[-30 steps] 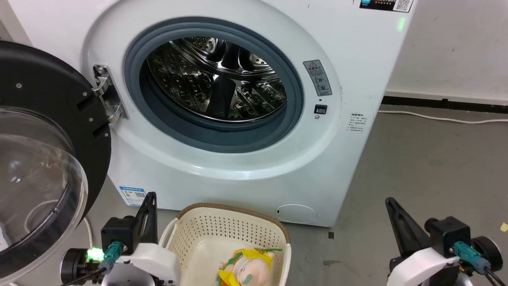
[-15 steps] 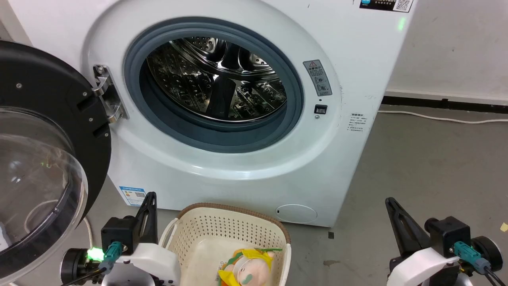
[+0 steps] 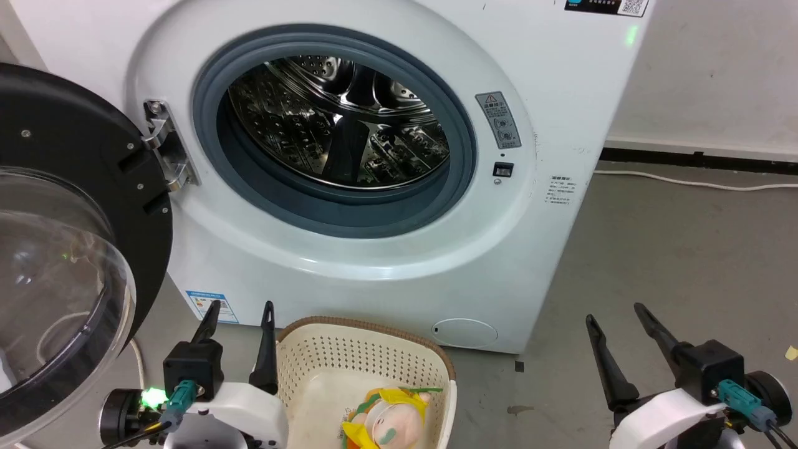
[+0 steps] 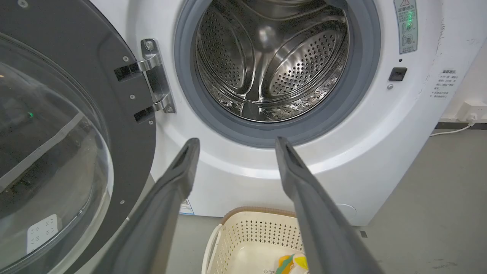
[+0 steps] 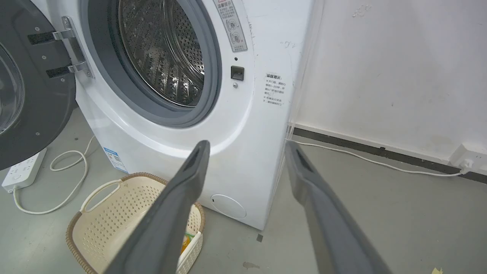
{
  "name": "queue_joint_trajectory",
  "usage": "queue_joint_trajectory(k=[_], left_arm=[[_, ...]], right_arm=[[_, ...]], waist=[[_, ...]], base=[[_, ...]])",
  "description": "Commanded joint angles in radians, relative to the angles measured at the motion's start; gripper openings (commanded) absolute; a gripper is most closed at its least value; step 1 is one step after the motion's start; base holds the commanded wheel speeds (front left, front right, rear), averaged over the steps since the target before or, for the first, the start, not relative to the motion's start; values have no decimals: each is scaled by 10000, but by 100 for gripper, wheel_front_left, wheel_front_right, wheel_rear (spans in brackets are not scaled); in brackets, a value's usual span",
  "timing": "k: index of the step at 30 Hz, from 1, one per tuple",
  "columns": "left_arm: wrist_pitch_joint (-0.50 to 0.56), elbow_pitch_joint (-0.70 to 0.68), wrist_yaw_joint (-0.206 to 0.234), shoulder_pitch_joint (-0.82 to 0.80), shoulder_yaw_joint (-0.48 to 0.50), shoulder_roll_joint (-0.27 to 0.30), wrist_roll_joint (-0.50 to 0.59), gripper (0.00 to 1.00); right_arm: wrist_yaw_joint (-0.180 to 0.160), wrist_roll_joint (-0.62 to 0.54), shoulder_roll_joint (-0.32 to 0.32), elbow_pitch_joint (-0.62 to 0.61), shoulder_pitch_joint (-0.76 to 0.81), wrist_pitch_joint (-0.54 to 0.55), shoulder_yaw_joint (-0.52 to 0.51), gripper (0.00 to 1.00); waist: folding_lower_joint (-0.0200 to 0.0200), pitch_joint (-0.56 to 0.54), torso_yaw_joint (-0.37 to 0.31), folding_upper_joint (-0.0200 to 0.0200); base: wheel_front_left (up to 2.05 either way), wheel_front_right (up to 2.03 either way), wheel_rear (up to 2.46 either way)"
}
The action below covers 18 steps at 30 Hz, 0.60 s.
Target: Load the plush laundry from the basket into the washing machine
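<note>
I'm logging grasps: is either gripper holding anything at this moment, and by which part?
Nothing is held. The left gripper and the right gripper are both open and empty; the toy lies in the basket.

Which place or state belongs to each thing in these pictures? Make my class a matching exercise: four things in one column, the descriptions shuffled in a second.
Column A
1. plush laundry
2. washing machine door
3. left gripper
4. basket

Column B
a. stands open at the left of the drum opening
b. on the floor in front of the washing machine
c. lying inside the basket
d. fingers apart, holding nothing

Right pairs: 1-c, 2-a, 3-d, 4-b
</note>
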Motion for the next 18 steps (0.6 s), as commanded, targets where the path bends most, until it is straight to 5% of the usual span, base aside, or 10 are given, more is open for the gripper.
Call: queue_joint_trajectory(k=[1, 18], left_arm=[[-82, -5, 47, -10, -40, 0, -52, 100], [-429, 851, -89, -520, -414, 43, -134, 100]], right_arm=[[-1, 96, 0, -44, 7, -102, -54, 100], [-2, 489, 0, -141, -268, -458, -262, 100]], waist=[[1, 29, -11, 0], [1, 945, -418, 0]], base=[[0, 0, 0], [0, 0, 0]])
